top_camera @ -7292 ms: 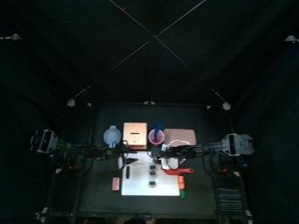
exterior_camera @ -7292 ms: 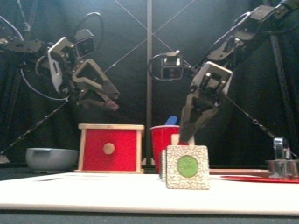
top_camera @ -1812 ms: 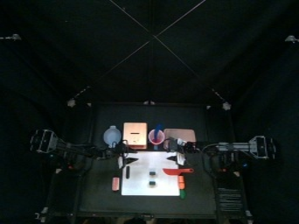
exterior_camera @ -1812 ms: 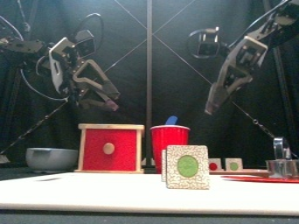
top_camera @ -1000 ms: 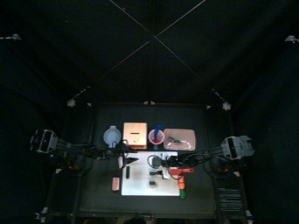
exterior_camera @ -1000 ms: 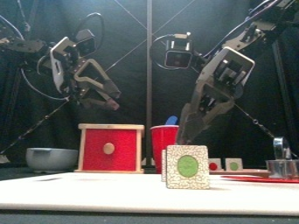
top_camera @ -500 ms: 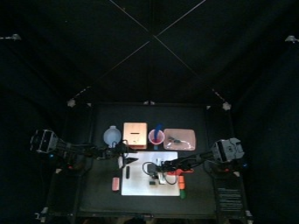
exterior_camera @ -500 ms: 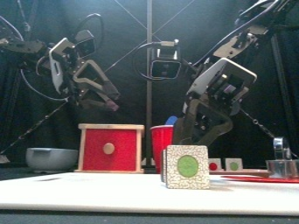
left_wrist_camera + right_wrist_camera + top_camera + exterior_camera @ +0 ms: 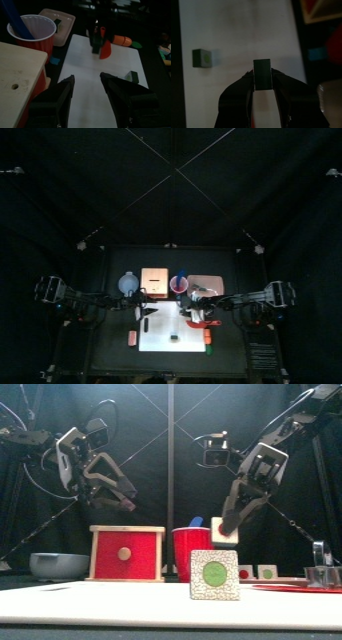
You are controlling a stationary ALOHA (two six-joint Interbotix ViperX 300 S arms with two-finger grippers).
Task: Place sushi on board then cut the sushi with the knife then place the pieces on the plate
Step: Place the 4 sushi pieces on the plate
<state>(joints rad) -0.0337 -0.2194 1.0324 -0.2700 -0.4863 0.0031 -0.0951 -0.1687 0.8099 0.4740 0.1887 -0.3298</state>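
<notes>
**Right claw carrying a cut sushi piece above the white cutting board.**

The right claw is pinching one dark sushi piece. From the wrist the piece is seen edge-on, its long side in line with the jaws. It is held clear of the white cutting board, over the board's rear right part. A second piece stands upright on the board nearer its front edge, green centre facing forward. The pink tray lies just behind the board's rear right corner, beside the red cup. The goal is therefore rearward of the claw, and the right arm is judged the nearer. The coming move probably calls for a short carry past the board's back edge and a low release. The left claw hovers spread and empty over the board's left side.
</notes>
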